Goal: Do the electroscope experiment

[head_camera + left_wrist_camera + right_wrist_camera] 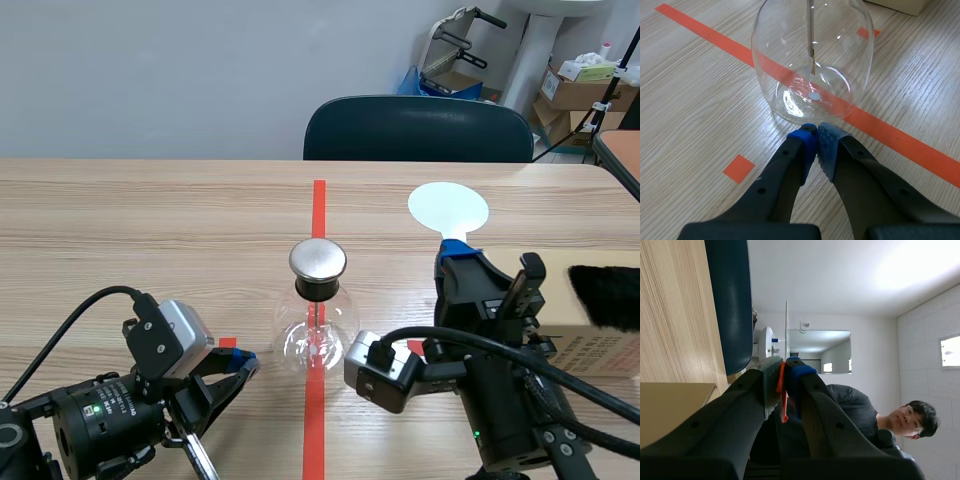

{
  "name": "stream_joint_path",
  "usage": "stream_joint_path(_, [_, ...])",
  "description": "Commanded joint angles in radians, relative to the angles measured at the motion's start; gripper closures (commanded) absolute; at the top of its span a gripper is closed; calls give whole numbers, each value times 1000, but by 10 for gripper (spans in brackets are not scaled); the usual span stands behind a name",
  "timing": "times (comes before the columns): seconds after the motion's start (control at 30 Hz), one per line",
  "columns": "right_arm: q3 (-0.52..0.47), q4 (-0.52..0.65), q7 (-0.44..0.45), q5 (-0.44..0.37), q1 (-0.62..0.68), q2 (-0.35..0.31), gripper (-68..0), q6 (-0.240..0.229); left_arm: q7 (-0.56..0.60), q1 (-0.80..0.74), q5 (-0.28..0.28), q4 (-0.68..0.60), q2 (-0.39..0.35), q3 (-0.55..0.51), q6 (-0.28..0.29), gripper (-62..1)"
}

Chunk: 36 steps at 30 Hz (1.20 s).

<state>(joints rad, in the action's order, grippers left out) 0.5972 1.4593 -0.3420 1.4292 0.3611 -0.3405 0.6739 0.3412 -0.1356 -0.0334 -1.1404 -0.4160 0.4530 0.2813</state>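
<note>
Looking from between the arms: glass electroscope (pixel 318 325) upright on the table (pixel 150 220), centred on a red tape line, metal cap (pixel 318 259) up. Left gripper (pixel 243 362) low beside its bulb. Right gripper (pixel 458 252) raised, pinching a white disc (pixel 448 207) level by its handle, apart from the cap, probably to hold its charge until brought near. Fur (pixel 607 295) on a box (pixel 585 345), likely for rubbing.

Left wrist: fingers pressed together, empty, tips at the bulb's base, perhaps steadying it; contact unclear.

Right wrist: pads clamped on the disc's handle, disc edge-on.
</note>
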Motion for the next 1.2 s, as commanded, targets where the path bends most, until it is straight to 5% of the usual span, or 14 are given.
stream_joint_path(0.0, [-7,8,-4,6,-9,-3,-7,14,6,3,10,-17,3,-3,-2,-42])
stream_joint_path(1.17, [-7,8,5,6,-9,-3,-7,14,6,3,10,-17,3,-3,-2,-42])
